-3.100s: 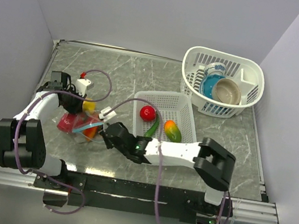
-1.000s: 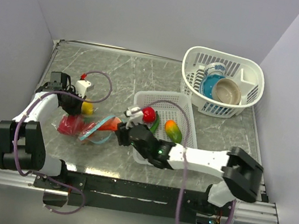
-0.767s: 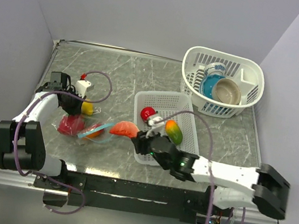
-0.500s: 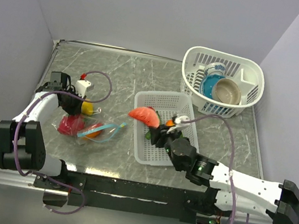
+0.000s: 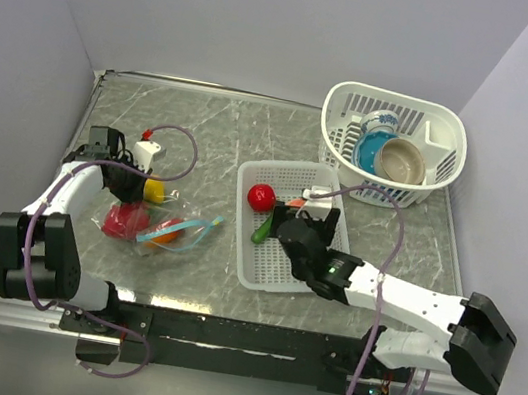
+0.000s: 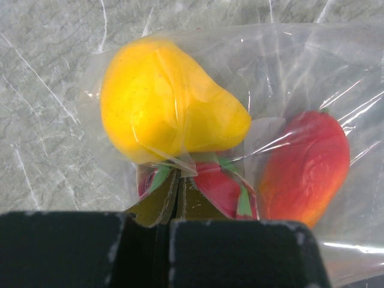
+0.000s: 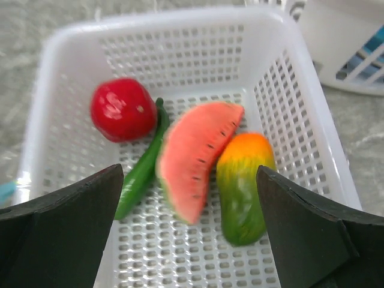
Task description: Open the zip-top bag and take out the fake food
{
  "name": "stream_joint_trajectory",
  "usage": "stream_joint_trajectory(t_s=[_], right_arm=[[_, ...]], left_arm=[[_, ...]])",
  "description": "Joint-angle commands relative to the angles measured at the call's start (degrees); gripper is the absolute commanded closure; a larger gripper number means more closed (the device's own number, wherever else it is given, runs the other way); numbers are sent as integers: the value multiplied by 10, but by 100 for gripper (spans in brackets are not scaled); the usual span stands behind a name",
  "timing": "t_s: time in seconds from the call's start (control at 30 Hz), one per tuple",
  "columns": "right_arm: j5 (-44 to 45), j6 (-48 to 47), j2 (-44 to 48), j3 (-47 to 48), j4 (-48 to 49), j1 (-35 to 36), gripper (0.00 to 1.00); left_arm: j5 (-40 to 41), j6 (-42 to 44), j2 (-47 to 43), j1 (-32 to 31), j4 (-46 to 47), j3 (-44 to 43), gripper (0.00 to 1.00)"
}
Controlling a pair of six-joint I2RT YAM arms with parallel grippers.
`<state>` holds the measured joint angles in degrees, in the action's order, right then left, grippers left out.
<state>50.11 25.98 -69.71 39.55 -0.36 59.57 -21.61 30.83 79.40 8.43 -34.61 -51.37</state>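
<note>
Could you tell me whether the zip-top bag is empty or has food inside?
Not empty: a yellow piece, a red-orange piece and a red-green piece show through the clear bag.

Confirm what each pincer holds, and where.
Left pincer: shut on the zip-top bag, pinching its film beside the yellow fruit. Right pincer: open above the white basket, holding nothing.

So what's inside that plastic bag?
A yellow fruit, a red-orange one and a pink-and-green piece, partly hidden by the left gripper pinching the bag. Anything beneath them is covered.
</note>
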Motion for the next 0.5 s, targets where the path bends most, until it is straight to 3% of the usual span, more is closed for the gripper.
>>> stream_joint_trajectory(t_s=[0.0, 0.03, 0.13, 0.23, 0.27, 0.33, 0.47], right_arm=[[3, -89, 45, 33, 92, 32, 0], [-18, -132, 48, 31, 137, 58, 0], [-151, -138, 28, 58, 148, 84, 4], [-243, -117, -45, 97, 141, 103, 23], [-257, -112, -89, 105, 141, 108, 38], [-284, -97, -130, 129, 150, 111, 47], [-336, -89, -218, 163, 183, 113, 47]], left_arm=[[5, 1, 6, 3, -20, -7, 99], [5, 3, 5, 3, -20, -7, 99], [5, 3, 9, 2, -20, -7, 99], [1, -2, 11, 2, -19, -7, 99], [-1, -3, 9, 3, -17, -6, 99], [-4, -6, 9, 3, -17, -5, 99], [0, -3, 8, 3, -19, -3, 99]])
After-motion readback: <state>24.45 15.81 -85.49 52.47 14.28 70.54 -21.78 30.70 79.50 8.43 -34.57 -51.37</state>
